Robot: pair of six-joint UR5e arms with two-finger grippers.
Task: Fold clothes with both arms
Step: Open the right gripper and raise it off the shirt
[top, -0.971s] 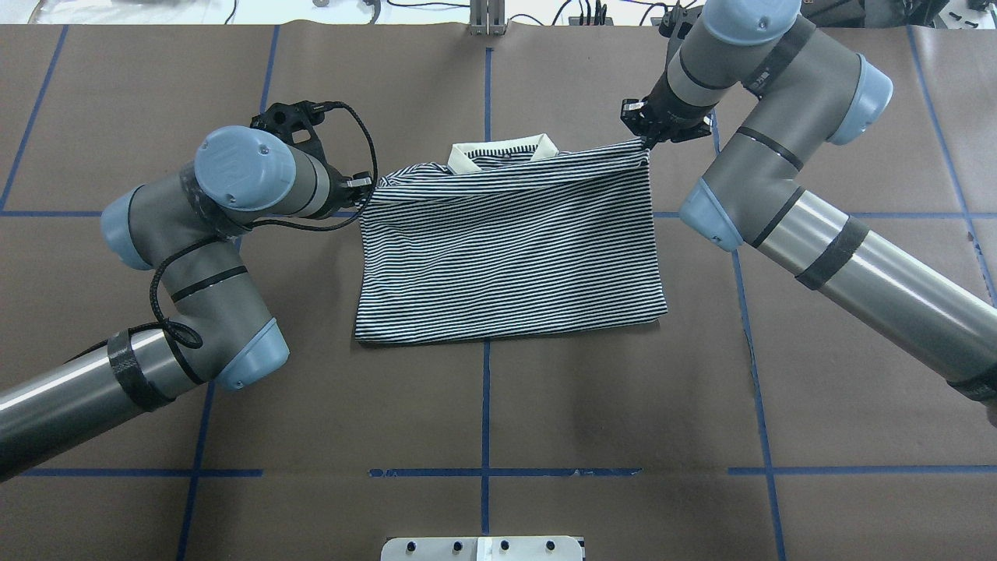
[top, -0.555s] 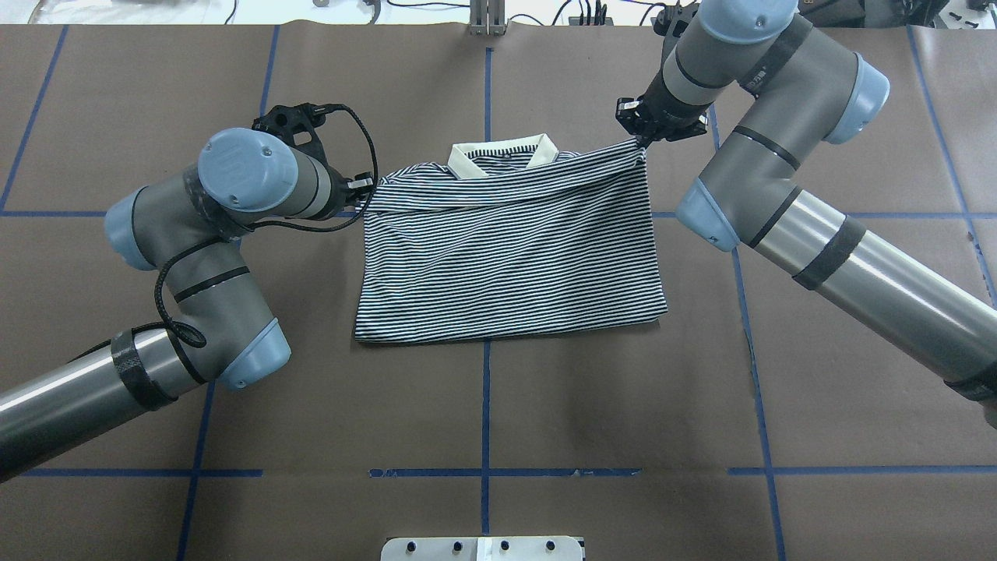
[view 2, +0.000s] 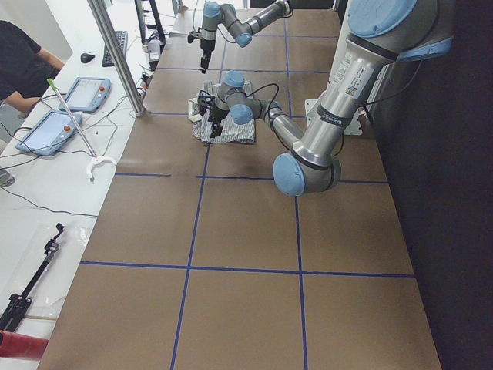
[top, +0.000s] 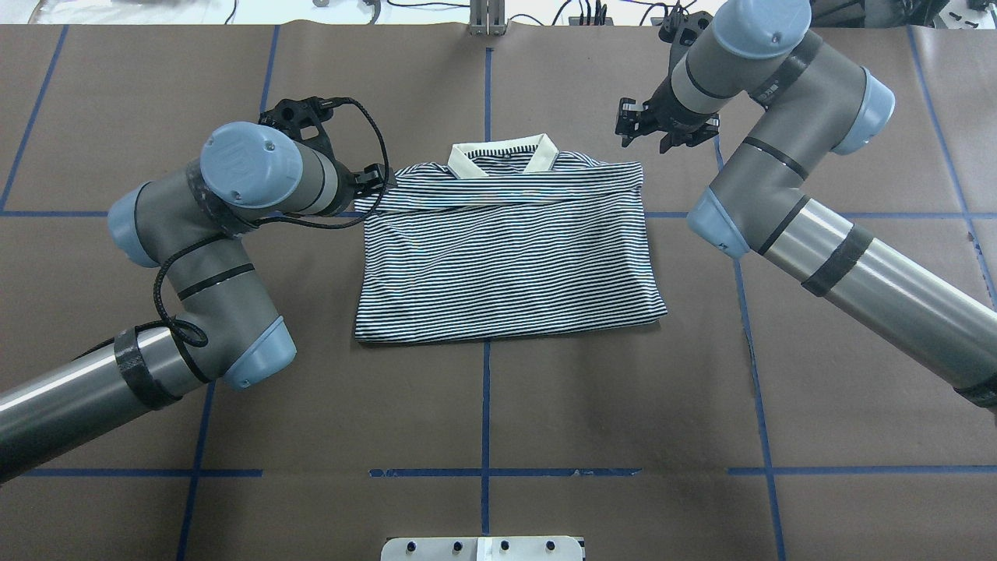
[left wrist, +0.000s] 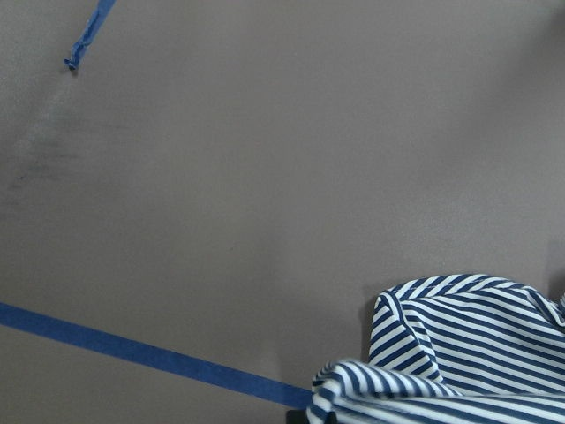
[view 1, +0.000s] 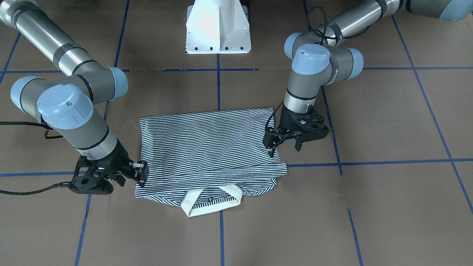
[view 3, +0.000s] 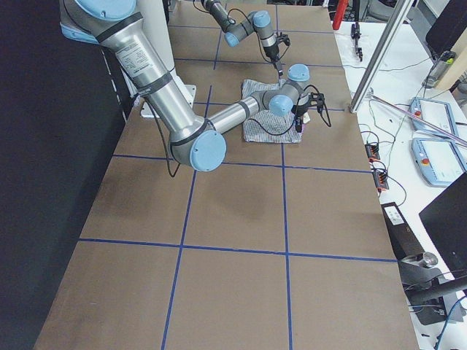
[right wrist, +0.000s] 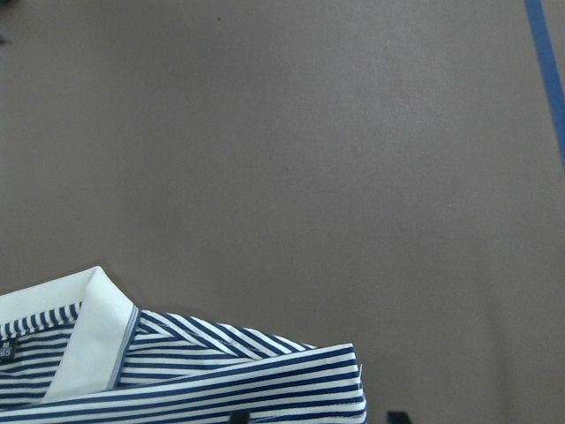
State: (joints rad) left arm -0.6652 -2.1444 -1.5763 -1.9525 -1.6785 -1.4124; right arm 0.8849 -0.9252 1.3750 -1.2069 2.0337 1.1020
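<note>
The striped polo shirt [top: 506, 265] lies folded and flat on the brown table cover, with its cream collar [top: 502, 152] at the far edge. My left gripper [top: 380, 179] hovers at the shirt's far left corner. In the front-facing view the left gripper [view 1: 283, 148] has its fingers spread and nothing between them. My right gripper [top: 629, 127] is open, raised and just beyond the shirt's far right corner, clear of the cloth. The right wrist view shows that corner [right wrist: 344, 380] lying flat on the table. The left wrist view shows a loose striped fold [left wrist: 459, 353].
Blue tape lines [top: 487, 405] grid the table cover. The white pedestal base [view 1: 218, 26] stands on the robot's side. A metal post [top: 487, 15] rises at the far edge. A person [view 2: 19, 54] and tablets [view 2: 85, 92] are at a side bench.
Both grippers have let go of the shirt's far corners. The lifted far edge has dropped flat. The right gripper has stayed in place.
</note>
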